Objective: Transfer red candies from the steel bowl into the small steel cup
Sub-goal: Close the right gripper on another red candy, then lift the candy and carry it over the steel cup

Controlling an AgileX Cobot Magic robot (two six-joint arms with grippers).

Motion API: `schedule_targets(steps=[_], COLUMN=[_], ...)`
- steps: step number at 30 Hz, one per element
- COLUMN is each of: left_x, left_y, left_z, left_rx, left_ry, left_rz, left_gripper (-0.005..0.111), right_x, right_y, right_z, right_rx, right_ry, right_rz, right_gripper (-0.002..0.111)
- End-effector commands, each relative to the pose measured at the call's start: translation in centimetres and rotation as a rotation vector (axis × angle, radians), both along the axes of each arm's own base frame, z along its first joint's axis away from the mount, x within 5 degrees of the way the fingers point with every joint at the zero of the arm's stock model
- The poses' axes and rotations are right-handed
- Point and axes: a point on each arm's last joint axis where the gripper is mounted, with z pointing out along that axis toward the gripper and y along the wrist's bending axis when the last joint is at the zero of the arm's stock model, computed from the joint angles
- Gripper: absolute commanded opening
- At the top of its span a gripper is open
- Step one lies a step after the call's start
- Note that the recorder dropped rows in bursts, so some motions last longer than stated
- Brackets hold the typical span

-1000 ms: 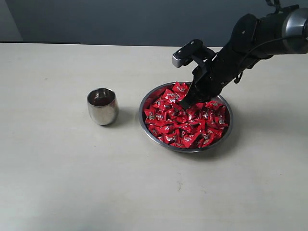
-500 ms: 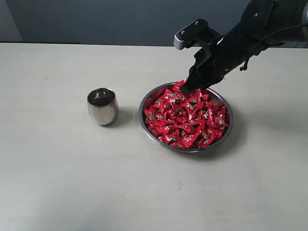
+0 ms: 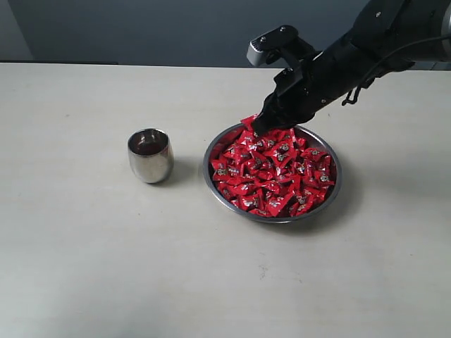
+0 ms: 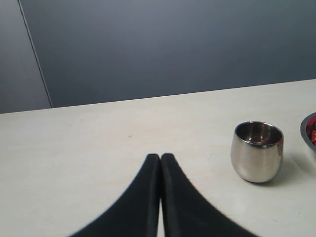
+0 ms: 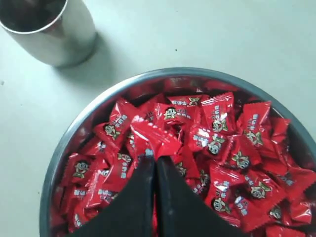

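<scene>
The steel bowl sits right of centre on the table, heaped with red candies. My right gripper hangs over the bowl's far-left rim, shut on one red candy lifted clear of the pile. In the right wrist view that candy sticks out from the closed fingertips, above the candies in the bowl. The small steel cup stands upright to the bowl's left, also seen as the cup and cup. My left gripper is shut and empty, high over the table, apart from the cup.
A dark grey wall runs behind the table's far edge. The bowl's rim just shows beside the cup in the left wrist view. Bare pale tabletop spreads in front of cup and bowl.
My right gripper has risen out of the candy pile and shifted left toward the bowl's far-left rim, carrying one red candy. Cup, bowl and left gripper have stayed put.
</scene>
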Motion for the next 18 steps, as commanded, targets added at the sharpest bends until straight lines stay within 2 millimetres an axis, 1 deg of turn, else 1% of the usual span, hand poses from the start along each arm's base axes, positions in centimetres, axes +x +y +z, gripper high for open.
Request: schedule_targets(steps=[1, 4, 9, 12, 13, 18], left_x=[0.0, 0.0, 0.0, 0.0, 0.0, 0.0], left_y=[0.0, 0.0, 0.0, 0.0, 0.0, 0.0], left_z=[-0.1, -0.1, -0.1, -0.1, -0.1, -0.1], left_rx=[0.0, 0.0, 0.0, 0.0, 0.0, 0.0], left_ry=[-0.006, -0.006, -0.006, -0.006, -0.006, -0.006], left_rz=[-0.003, -0.003, -0.003, -0.003, -0.003, -0.003], left_gripper=[0.0, 0.0, 0.0, 0.0, 0.0, 0.0], right_x=[-0.5, -1.3, -2.9, -3.5, -3.6, -3.2], right_y=[0.8, 2.1, 5.3, 7.0, 8.0, 11.0], right_z=[0.3, 0.3, 0.6, 1.1, 1.5, 2.8], right_rx=[0.021, 0.014, 0.023, 0.034, 0.045, 0.098], right_ry=[-0.003, -0.021, -0.12, -0.178, -0.185, -0.202], right_rz=[0.021, 0.059, 0.103, 0.133, 0.156, 0.172], right_gripper=[0.0, 0.0, 0.0, -0.001, -0.001, -0.001])
